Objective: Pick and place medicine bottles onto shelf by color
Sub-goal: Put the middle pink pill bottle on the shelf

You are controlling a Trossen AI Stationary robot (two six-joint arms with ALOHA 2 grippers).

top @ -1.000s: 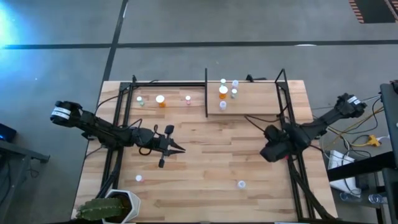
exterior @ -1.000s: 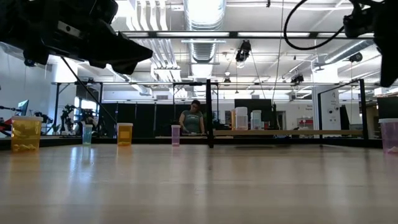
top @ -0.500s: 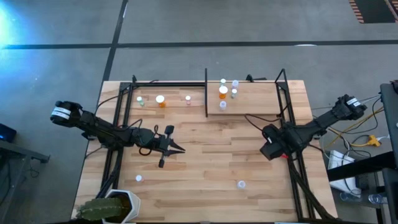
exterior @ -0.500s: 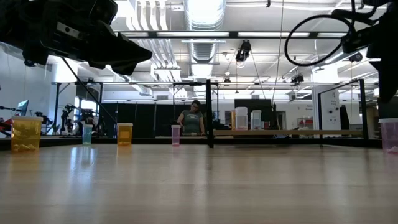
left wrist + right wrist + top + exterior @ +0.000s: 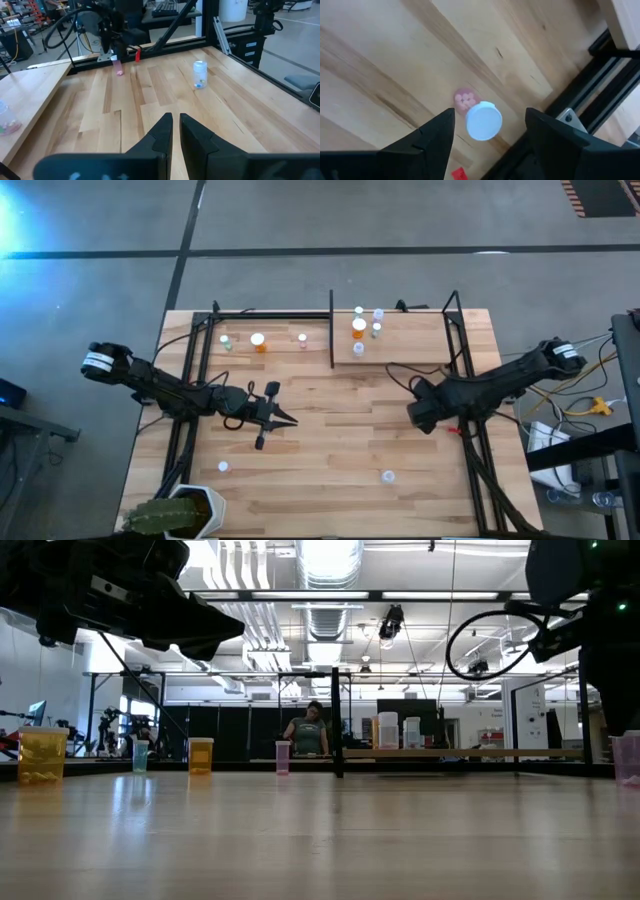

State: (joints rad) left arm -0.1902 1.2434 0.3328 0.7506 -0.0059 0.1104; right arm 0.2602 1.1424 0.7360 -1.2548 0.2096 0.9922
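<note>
Left gripper (image 5: 283, 420): parked over the middle-left of the table (image 5: 330, 470), fingers pressed together with nothing between them; in its wrist view the tips meet above bare wood. This arm is waiting.

Left of the shelf: three bottles stand on the table, a greenish bottle (image 5: 227, 342), an orange bottle (image 5: 259, 341) and a pink-tinted bottle (image 5: 302, 339), all upright, spaced apart.

Divider bar (image 5: 332, 330): black upright at the shelf's left end.

Shelf: a tight cluster (image 5: 362, 328) of bottles just past the bar, one orange, the rest pale or clear.

Loose bottles: one white-capped bottle (image 5: 222, 467) near the plant (image 5: 170, 515), another (image 5: 388, 476) low and right of centre, both well apart from either gripper.

Right gripper (image 5: 489, 127): at the table's right edge beside the black frame rail (image 5: 470, 430), jaws wide and empty.

Pink bottle (image 5: 479, 118): the target, I judge. It stands upright, long axis pointing straight up at the wrist camera, white cap centred between the open fingers, pink body showing just past the cap. Not yet touched, as far as I can tell.

Key relation: bottle lies directly below the right gripper, far nearer it than the left. A straight descent and a close should take it.
</note>
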